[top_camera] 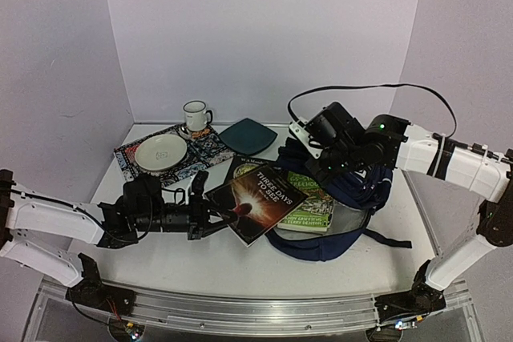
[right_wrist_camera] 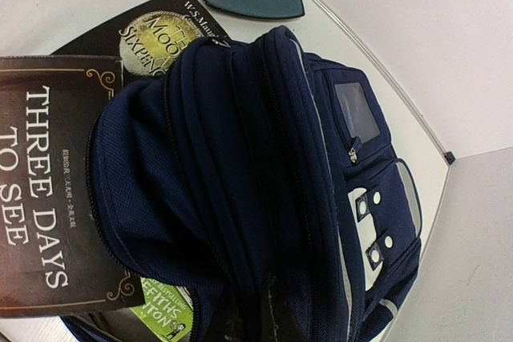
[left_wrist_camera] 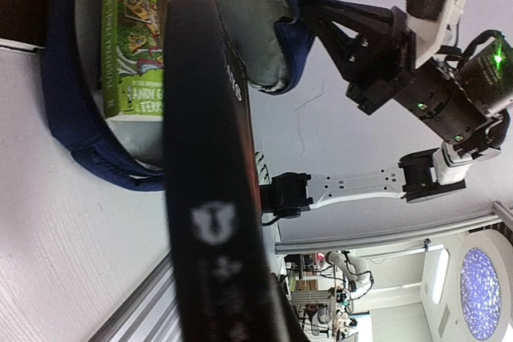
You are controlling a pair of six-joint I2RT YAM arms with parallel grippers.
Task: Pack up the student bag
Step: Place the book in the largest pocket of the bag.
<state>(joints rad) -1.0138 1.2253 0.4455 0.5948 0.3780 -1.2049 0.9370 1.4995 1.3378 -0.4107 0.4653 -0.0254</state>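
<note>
Rightward of the table's [top_camera: 200,266] middle lies the student bag [top_camera: 325,247], its soft navy fabric mouth held up by the right gripper [top_camera: 319,172], which is clamped on the upper flap, with 1 glossy green book [top_camera: 309,212] flat inside. The left gripper [top_camera: 215,218] pinches the near corner of a stiff dark book [top_camera: 258,202] whose far edge reaches under that flap. Bare white tabletop lies in front, while a teal square plate [top_camera: 248,135] and a patterned mat [top_camera: 204,146] crowd the back.
</note>
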